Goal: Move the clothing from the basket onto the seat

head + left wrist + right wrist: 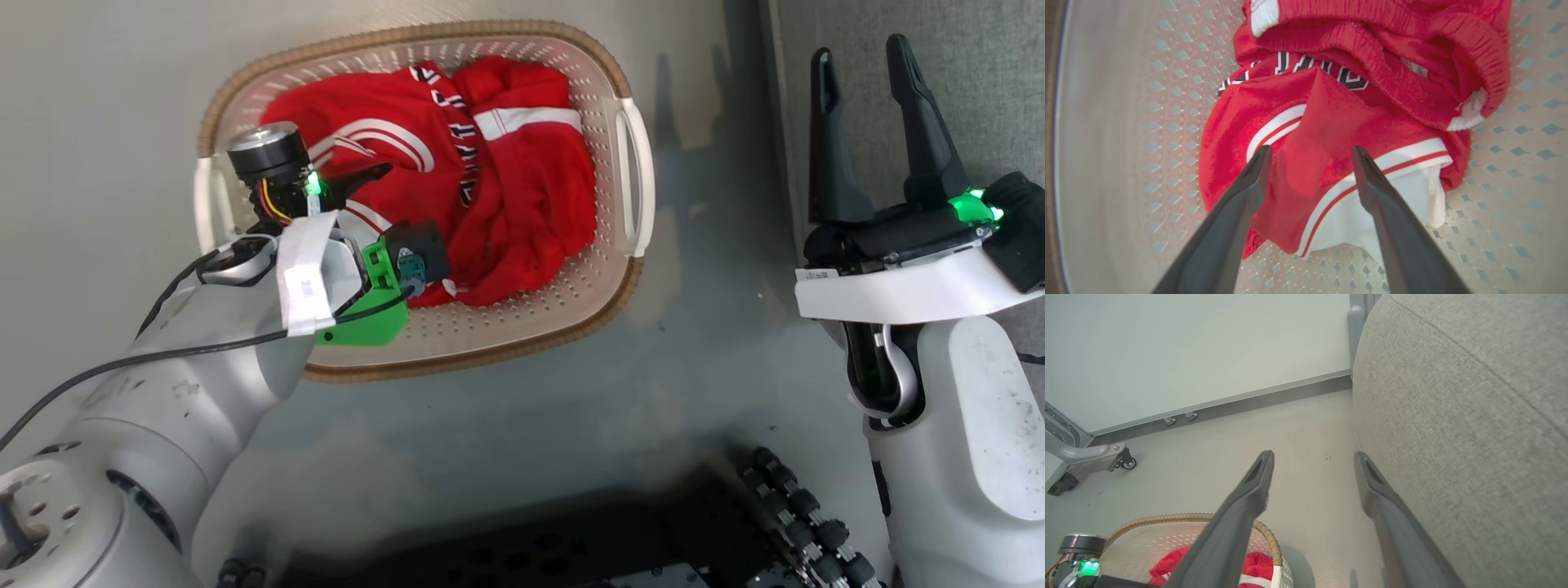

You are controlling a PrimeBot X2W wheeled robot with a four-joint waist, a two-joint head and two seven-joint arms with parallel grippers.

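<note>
From the head, we see the clothing [506,188], crumpled bright red with white stripes, lying in the basket [571,327] on the pale floor [490,425]. Our right gripper [859,49] is spread and empty by the seat [988,82]. At the left wrist, our left gripper [1310,153] gapes wide over red folds, gripping nothing. At the right wrist, grey seat fabric stands beside floor and white wall [1188,347].

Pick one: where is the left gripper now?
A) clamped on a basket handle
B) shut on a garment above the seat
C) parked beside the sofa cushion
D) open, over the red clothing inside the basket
D: in the left wrist view the left gripper has its fingers spread apart over the clothing, with the perforated bottom of the basket all around.
</note>
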